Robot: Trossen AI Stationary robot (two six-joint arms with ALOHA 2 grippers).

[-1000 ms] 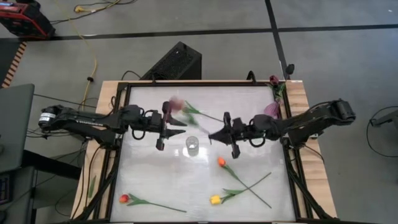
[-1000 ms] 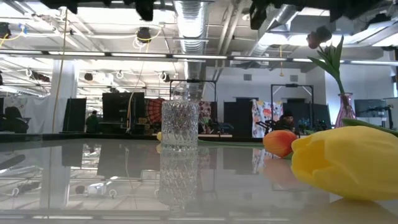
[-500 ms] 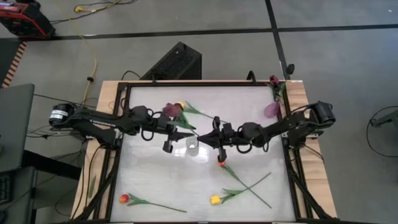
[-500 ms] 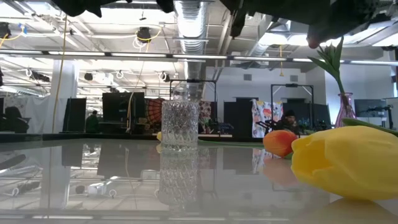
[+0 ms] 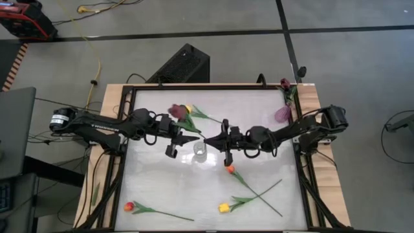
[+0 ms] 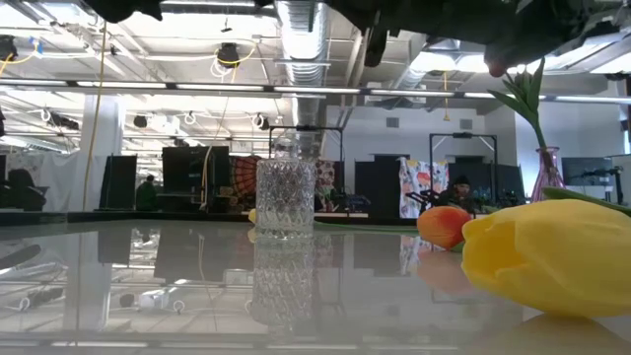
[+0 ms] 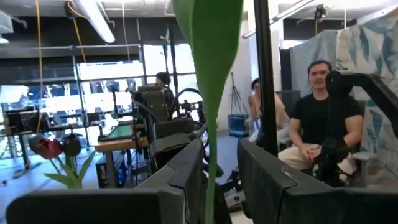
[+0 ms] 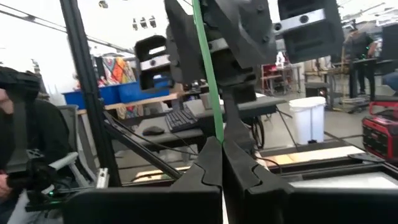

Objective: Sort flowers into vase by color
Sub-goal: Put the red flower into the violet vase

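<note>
left fingers (image 7: pixel 214 180) part open around maroon tulip (image 5: pixel 176 111) | right fingers (image 8: pixel 222 163) pinch its stem (image 8: pixel 207 68) | glass vase (image 5: pixel 200 151) below

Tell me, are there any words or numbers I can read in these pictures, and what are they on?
None can be read.
Left arm: a white label near its base, too small to read.
Black box on the floor behind the table: no readable marking.
Clear glass vase: only a cut pattern, no text.
Room behind the table: patterned cloths and screens, no legible signs.
</note>
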